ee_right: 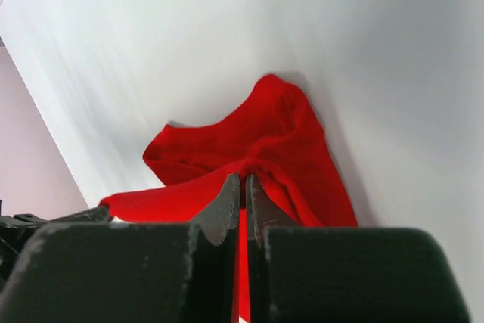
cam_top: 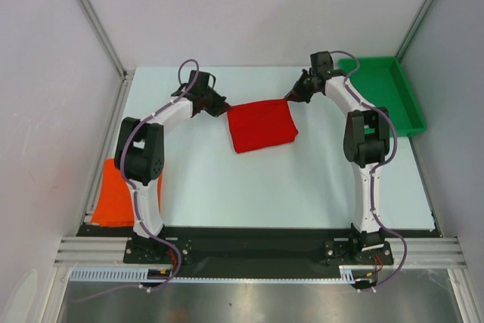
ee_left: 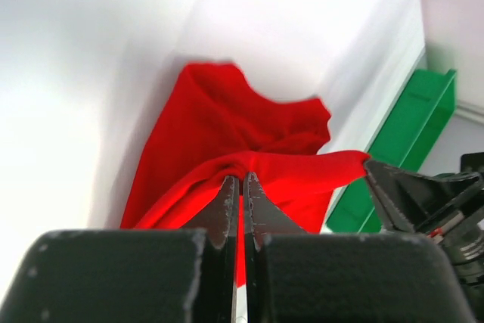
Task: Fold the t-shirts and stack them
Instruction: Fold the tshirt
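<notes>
The red t-shirt (cam_top: 262, 126) lies partly folded in the middle of the table, its far edge lifted. My left gripper (cam_top: 224, 109) is shut on its far left corner; in the left wrist view the cloth (ee_left: 227, 134) is pinched between the closed fingertips (ee_left: 243, 179). My right gripper (cam_top: 290, 97) is shut on the far right corner; the right wrist view shows the red cloth (ee_right: 257, 134) pinched at the fingertips (ee_right: 243, 179). The orange t-shirt (cam_top: 113, 194), a neat rectangle, lies at the table's left front edge beside the left arm's base.
A green plastic tray (cam_top: 387, 92) stands at the back right, also in the left wrist view (ee_left: 404, 141). White walls and metal frame rails enclose the table on three sides.
</notes>
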